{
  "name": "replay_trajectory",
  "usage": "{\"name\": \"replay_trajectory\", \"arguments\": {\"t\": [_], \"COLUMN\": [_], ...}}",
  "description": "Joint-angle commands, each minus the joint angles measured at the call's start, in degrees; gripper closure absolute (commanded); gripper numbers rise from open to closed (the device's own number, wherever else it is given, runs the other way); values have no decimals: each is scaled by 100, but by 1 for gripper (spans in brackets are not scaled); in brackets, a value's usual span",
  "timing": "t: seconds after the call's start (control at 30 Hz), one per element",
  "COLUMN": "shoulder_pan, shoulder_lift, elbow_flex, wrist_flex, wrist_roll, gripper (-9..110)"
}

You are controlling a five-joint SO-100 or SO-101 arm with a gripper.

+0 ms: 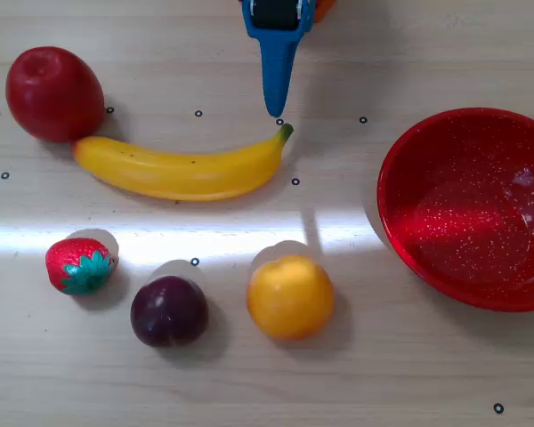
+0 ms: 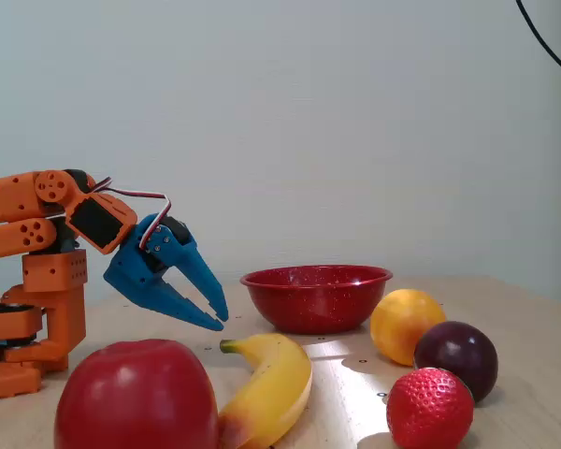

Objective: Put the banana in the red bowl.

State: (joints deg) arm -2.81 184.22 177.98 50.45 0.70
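so with the gripper (image 2: 215,313) parted and empty above the banana (image 1: 182,169) at frame centre-left, pinching that thin stem end risks slipping short of the right-side red bowl (image 1: 427,240).

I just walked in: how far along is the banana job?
Nothing is done: the banana lies on the table, beside the apple, apart from the bowl, which holds nothing. In hand: the gripper hovers open near the banana's stem, touching nothing. Left: grasp, carry, drop in the bowl.
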Motion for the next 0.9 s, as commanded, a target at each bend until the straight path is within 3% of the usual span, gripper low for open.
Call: {"name": "replay_trajectory", "arguments": {"t": [0.0, 0.47, 0.87], "shoulder_pan": [114, 141, 132], "shoulder_lift": [88, -9, -1811], "elbow_flex": [70, 26, -1740], "wrist_flex": [0, 0, 580], "wrist_roll": [70, 202, 211], "gripper": [101, 101, 101]}}
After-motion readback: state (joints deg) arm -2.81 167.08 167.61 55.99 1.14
